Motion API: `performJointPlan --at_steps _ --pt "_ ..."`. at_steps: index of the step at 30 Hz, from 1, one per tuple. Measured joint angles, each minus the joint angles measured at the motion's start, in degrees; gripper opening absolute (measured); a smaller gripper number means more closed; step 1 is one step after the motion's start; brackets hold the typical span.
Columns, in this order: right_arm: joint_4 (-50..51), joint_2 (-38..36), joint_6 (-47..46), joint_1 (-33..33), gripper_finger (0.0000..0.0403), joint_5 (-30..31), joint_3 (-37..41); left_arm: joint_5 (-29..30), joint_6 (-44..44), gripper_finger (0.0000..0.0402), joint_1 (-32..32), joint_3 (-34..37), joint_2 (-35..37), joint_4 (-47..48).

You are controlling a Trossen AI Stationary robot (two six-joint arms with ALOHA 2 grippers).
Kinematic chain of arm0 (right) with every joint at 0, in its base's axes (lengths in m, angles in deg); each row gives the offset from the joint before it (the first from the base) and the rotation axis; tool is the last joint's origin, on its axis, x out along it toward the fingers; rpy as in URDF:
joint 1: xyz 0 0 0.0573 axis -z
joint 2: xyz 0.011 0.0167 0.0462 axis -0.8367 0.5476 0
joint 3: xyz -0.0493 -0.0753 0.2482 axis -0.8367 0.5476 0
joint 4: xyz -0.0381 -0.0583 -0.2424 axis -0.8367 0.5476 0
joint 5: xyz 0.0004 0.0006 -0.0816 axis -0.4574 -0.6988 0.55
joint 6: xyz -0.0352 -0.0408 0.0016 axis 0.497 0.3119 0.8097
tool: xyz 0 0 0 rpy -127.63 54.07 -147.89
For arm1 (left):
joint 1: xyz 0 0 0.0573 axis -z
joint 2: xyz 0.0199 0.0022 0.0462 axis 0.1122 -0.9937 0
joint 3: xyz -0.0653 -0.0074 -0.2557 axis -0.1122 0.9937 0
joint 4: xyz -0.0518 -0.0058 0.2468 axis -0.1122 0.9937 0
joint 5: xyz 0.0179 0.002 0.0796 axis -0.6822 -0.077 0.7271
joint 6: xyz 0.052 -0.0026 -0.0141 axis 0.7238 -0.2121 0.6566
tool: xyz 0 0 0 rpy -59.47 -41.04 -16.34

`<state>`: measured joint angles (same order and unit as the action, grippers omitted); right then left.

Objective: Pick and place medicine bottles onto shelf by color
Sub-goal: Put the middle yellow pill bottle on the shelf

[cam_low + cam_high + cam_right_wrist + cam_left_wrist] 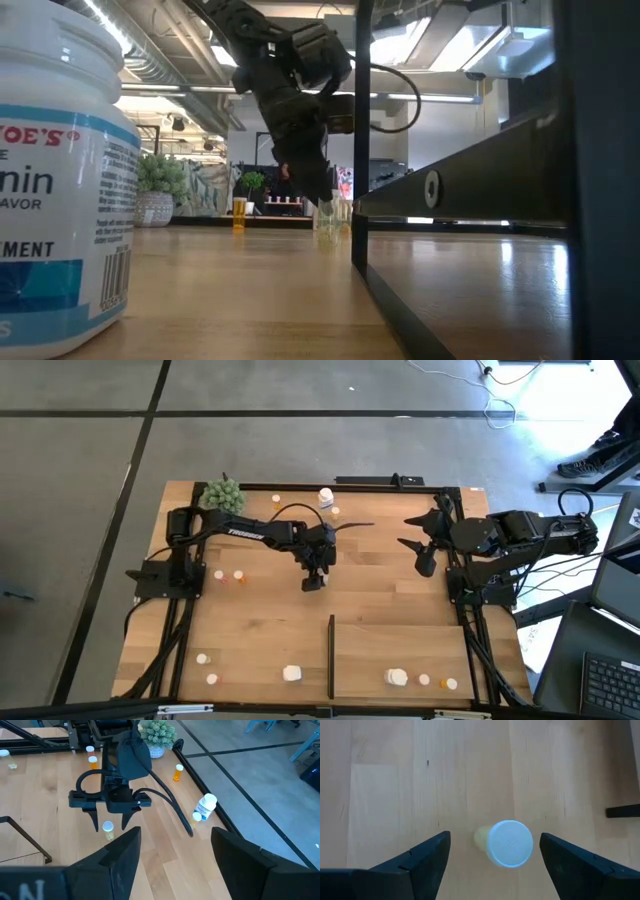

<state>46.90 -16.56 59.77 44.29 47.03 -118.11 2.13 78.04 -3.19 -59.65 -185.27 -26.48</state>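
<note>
Surface (260, 630): light-wood top in a black frame; grey floor all round, bare wood on every side of the small bottle.

Plant ball (222, 494): green, at the far edge, left of the small bottle.

Scattered bottles, left of the shelf: two near the left arm's base (229, 574); three along the near edge (291, 674).

Left pincer (494, 851): released, jaws wide, pointing down astride the small bottle (507, 843), one finger on either side, neither touching it. The bottle stands upright, yellowish with a white cap, near mid-surface, beyond the shelf's black strip (331, 655).

Large white bottle (326, 497): standing at the far edge beyond the small bottle, an orange one just beside it.

Shelf (400, 648): pale panel at the near right corner; three bottles at its near edge (397, 677).

Right pincer (424, 542): released, jaws apart, empty, raised near the right edge, well apart from the small bottle.

Room: open ceiling, strip lights.
</note>
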Motion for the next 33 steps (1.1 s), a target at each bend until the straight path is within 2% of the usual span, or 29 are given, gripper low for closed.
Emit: performJointPlan --at_steps 8,12,23,33 --pt "-0.02 0.0 0.0 -0.01 0.0243 0.0 0.0 2.18 0.04 0.0301 0.07 0.0 0.0 -0.5" --pt "-0.02 0.0 0.0 0.0 0.0243 0.0 0.0 2.18 0.04 0.0285 0.17 0.0 0.0 -0.46" --pt "-0.02 0.0 0.0 0.0 0.0243 0.0 -0.02 6.77 -0.02 0.0185 1.67 0.0 0.0 -0.41" --pt "-0.01 0.0 0.01 0.01 0.0243 0.0 -0.02 6.14 -1.25 0.0091 1.96 -0.04 0.73 1.4"
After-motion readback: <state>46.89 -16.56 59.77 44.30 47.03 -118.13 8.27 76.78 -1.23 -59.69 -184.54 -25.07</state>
